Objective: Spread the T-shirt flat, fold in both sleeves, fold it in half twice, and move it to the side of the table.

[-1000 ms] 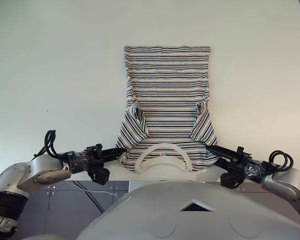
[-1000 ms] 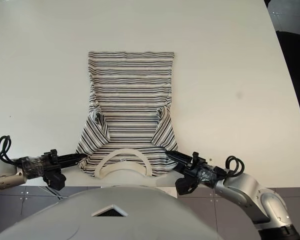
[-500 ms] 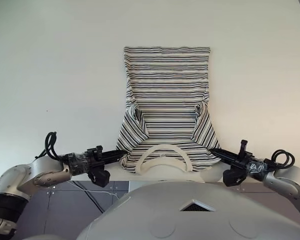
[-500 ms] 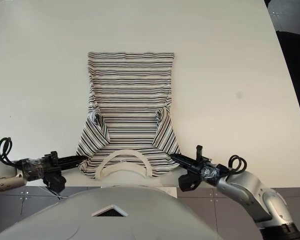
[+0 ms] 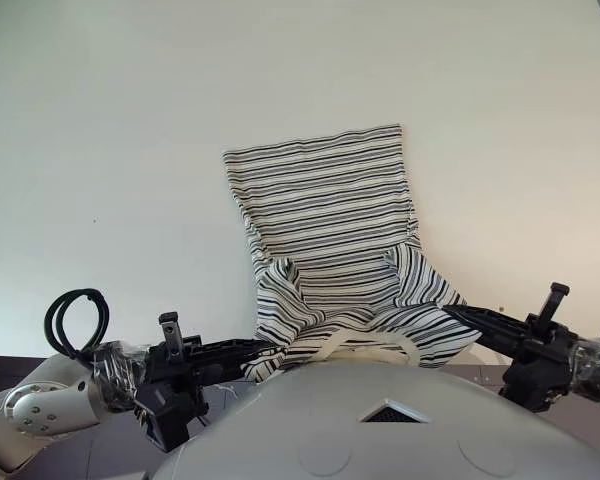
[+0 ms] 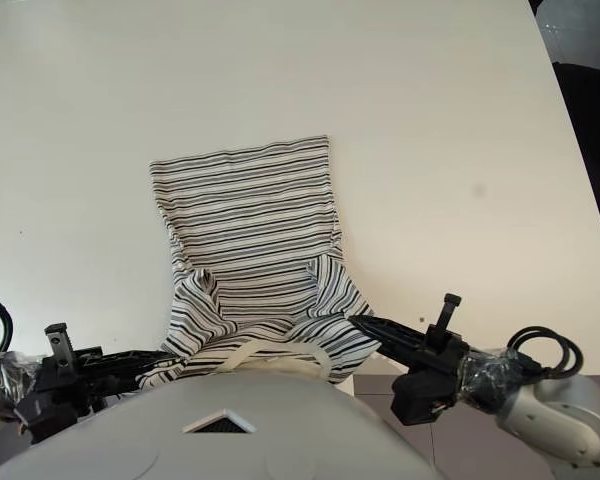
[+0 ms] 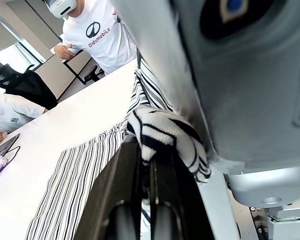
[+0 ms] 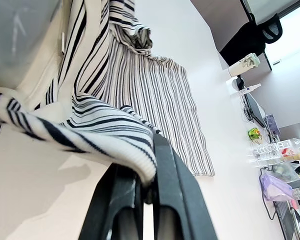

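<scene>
I'm holding both arms low at the near end of the T-shirt, with the forearms lying almost level and pointing inward toward each other. The left gripper is pinching the T-shirt's near left corner, its fingers pressing together with striped cloth bunching over them. The right gripper is clamping the near right corner the same way, its fingers closing on a fold of the cloth.

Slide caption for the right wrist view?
Right gripper clamps a corner of the striped T-shirt, fabric trailing onto the table.
</scene>
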`<state>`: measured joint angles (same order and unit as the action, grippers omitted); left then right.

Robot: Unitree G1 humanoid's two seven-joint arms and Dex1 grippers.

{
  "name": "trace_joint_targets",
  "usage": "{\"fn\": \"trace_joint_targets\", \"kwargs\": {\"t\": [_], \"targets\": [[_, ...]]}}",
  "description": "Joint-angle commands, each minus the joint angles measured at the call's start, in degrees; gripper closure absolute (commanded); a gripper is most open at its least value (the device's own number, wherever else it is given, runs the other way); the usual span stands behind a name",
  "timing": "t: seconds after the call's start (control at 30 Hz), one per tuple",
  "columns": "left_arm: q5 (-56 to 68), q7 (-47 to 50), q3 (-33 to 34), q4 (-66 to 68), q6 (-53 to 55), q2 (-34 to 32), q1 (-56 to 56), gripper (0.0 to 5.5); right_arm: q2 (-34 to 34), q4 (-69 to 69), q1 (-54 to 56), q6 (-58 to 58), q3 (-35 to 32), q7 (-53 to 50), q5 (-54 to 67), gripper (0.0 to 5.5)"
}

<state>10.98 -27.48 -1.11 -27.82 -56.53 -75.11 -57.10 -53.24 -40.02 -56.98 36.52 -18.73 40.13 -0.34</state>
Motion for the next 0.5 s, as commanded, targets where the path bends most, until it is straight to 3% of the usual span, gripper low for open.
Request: {"fn": "trace_joint_targets", "kwargs": {"t": [0.03,0.27,0.5], "targets": [[3.66,-1.68,1.72,-0.39,2.09,3.01,2.90,5.40,-2.94,1.05,4.99,-3.28,-1.56,3.86,4.14,5.38],[7.09,-3.66,-4.62,12.15,17.00,16.89,28.55,5.40,-2.95,16.04,45.66,-18.19,18.55,11.79,4.37,5.38],[6.03,-5.11,-6.63,22.93,32.57,26.81,44.00,5.40,11.95,40.89,81.30,-27.82,35.37,21.46,0.16,5.38]]}}
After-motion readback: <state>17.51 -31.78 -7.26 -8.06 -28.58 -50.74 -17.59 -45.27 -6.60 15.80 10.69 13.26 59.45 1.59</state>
